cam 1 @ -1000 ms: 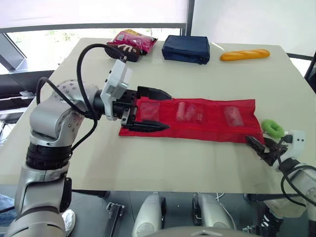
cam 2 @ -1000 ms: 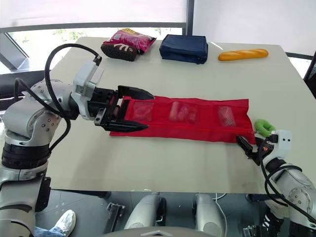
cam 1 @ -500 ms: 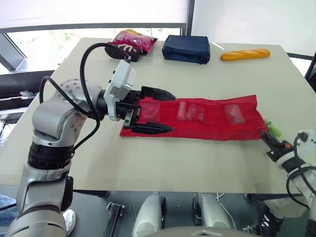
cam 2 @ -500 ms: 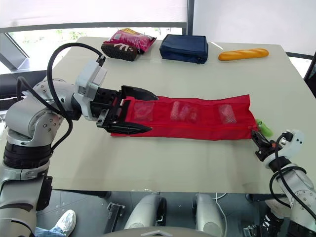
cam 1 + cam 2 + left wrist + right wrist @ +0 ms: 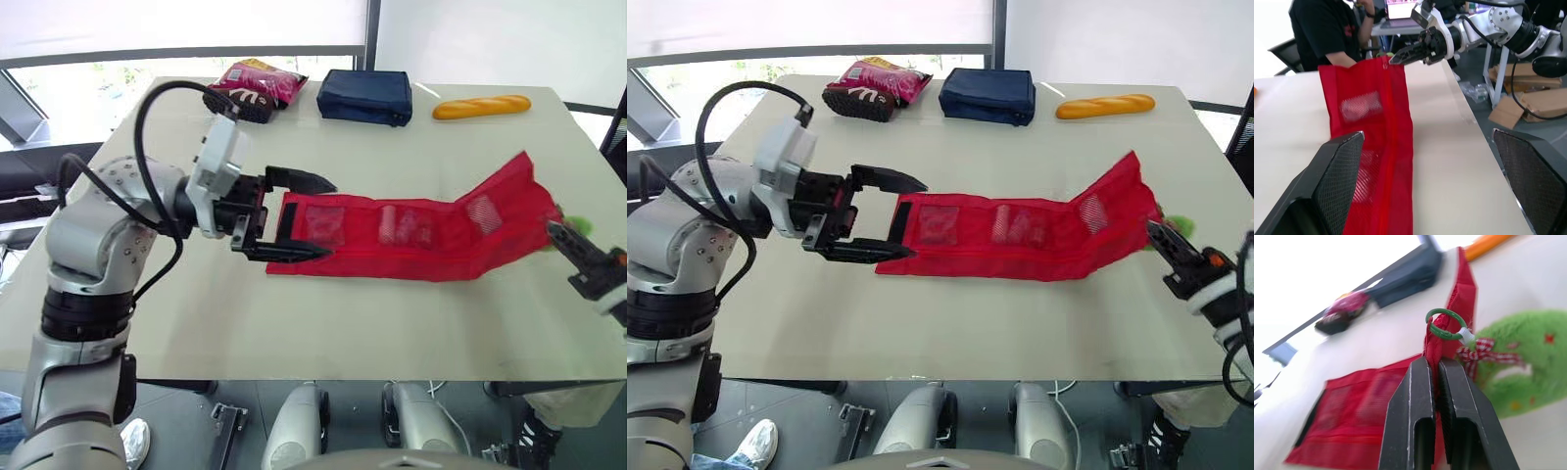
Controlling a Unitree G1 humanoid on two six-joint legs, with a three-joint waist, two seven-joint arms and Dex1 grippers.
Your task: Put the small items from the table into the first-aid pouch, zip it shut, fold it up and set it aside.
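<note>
jaws of the right gripper [image 5: 1433, 363] are pinched together on the red pouch [image 5: 411, 235] just under its green ring [image 5: 1442, 325], holding that end off the table [image 5: 294, 323]. soft, light mesh, likely to sag, so hems are the best hold. left gripper [image 5: 331, 219] gapes wide well above the flat far end. beyond lie a snack packet [image 5: 257, 86], navy bag [image 5: 367, 95] and bread loaf [image 5: 482, 106].

The two head cameras look forward and down on the table [image 5: 323, 323] from above and share one scene. Each wrist camera looks straight ahead from very near the red pouch [image 5: 1391, 122], which all views share.
</note>
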